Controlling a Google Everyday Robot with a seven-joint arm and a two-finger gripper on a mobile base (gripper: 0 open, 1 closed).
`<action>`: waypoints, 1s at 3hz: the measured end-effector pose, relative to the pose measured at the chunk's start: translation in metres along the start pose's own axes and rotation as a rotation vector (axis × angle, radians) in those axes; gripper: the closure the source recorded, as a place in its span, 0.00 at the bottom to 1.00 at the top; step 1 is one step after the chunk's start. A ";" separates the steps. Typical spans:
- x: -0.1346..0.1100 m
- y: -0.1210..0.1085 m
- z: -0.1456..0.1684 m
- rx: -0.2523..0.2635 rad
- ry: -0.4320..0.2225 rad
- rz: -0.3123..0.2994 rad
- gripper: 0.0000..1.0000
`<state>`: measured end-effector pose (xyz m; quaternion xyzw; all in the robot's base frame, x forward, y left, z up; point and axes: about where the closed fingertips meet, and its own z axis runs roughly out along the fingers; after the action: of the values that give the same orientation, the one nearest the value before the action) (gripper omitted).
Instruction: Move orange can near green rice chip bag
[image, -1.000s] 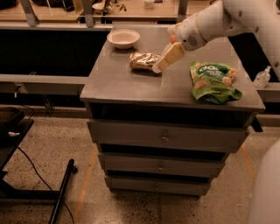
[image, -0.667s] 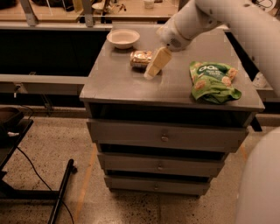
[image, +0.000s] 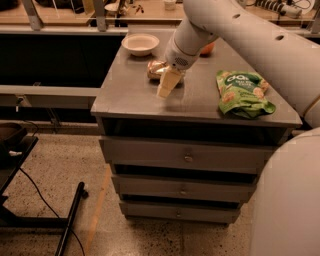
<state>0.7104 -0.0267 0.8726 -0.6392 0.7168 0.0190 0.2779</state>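
Observation:
The orange can (image: 155, 70) lies on its side on the grey cabinet top (image: 127, 95), toward the back middle. My gripper (image: 167, 85) hangs from the white arm just in front of the can and to its right, low over the top, and it hides the can's right end. The green rice chip bag (image: 243, 92) lies flat on the right side of the top, well apart from the can and the gripper.
A white bowl (image: 140, 43) stands at the back left of the top. A round orange fruit (image: 208, 48) sits at the back behind the arm. The cabinet has three drawers (image: 187, 158) below. A black stand leg (image: 70, 215) and a cable lie on the floor at left.
The arm has swung left and down. The gripper has moved from the right of the can to just in front of it. The can and the bag have not moved.

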 end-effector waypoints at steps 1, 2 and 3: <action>0.007 0.003 0.015 -0.034 0.035 0.007 0.41; 0.011 0.005 0.024 -0.059 0.055 0.002 0.65; 0.015 0.000 0.018 -0.069 0.033 0.020 0.88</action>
<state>0.7165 -0.0332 0.8506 -0.6412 0.7268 0.0357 0.2436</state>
